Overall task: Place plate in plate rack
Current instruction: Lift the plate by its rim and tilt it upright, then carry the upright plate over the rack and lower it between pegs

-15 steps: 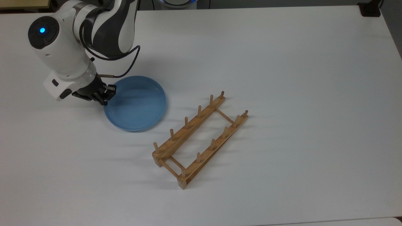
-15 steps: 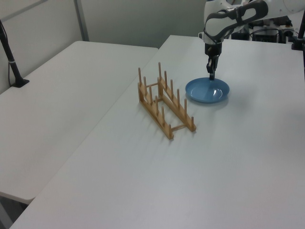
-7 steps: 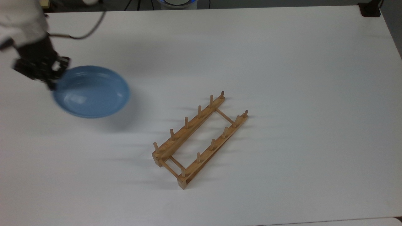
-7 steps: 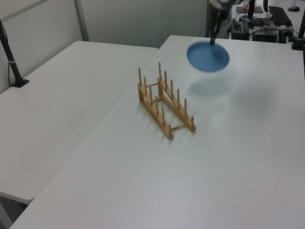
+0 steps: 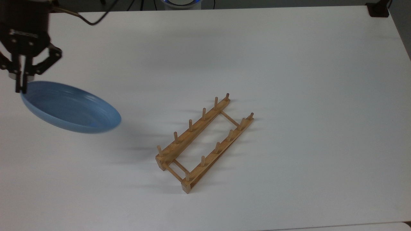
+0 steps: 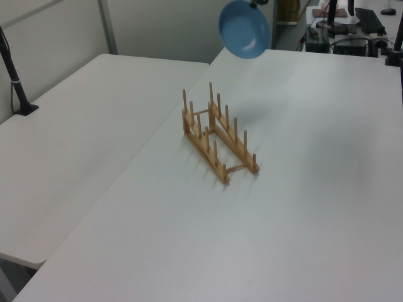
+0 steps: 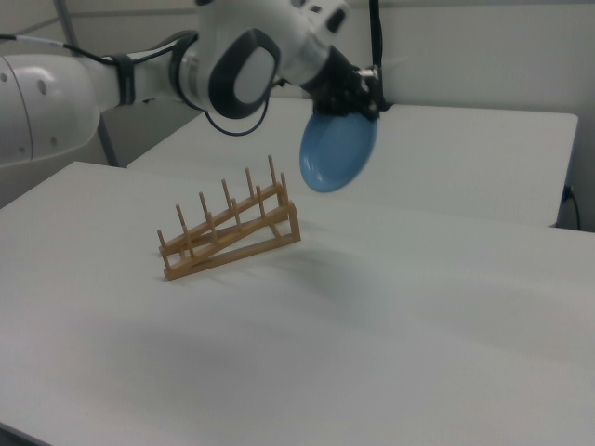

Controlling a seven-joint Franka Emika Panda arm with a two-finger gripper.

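Top view: I am holding one plate (image 5: 69, 109) by its rim at the top view's far left; the jaws (image 5: 21, 84) are pinching that rim edge, closed down onto it. The plate is hanging tilted and clear of the table (image 5: 289, 64), well apart from the plate rack (image 5: 204, 142). I judge the edge grip is there so the plate can go between pegs on its edge. One rack is lying diagonally mid-table; I am counting six pegs on each of two rails, all slots vacant.

Left view: the plate (image 6: 244, 28) is riding high above the table's far end, its hollow face turning toward the camera, beyond the rack (image 6: 218, 133).

Right view: the jaws (image 7: 370, 91) are gripping the plate (image 7: 337, 154) at its top rim, so it is dangling nearly upright, above and just past the raised end of the rack (image 7: 230, 229). One arm, one plate, one rack.
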